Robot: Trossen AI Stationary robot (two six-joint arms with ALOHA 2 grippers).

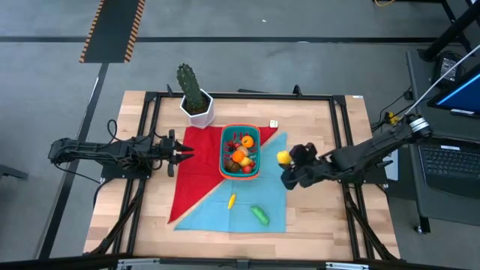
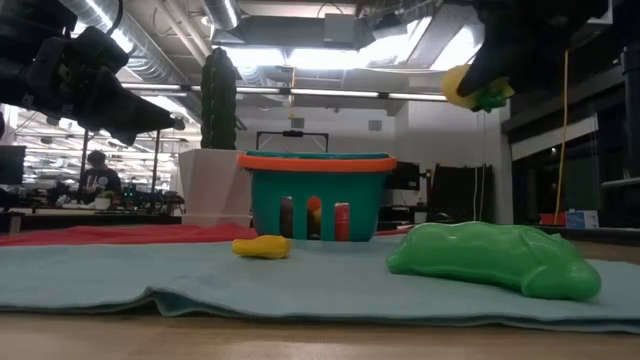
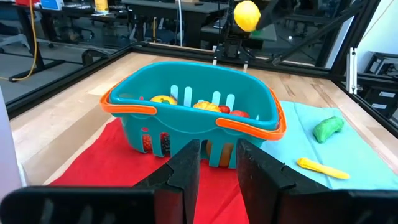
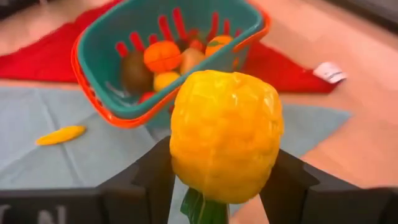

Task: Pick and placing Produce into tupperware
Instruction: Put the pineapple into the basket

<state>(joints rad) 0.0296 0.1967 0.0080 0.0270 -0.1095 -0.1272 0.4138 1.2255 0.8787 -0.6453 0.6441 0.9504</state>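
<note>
Bright ceiling glare; foreground perhaps blurred.

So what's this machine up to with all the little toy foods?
The right claw holds a yellow toy pineapple in the air beside the teal plastic basket with an orange rim, which already holds several pieces. A small yellow piece and a green one lie on the blue cloth. The left claw waits beside the basket.

The tupperware [image 1: 240, 152] sits mid-table on a cloth [image 1: 196, 169]; two produce pieces [image 1: 259, 215] lie at its six o'clock (a cactus [image 1: 192, 88] at eleven).
</note>
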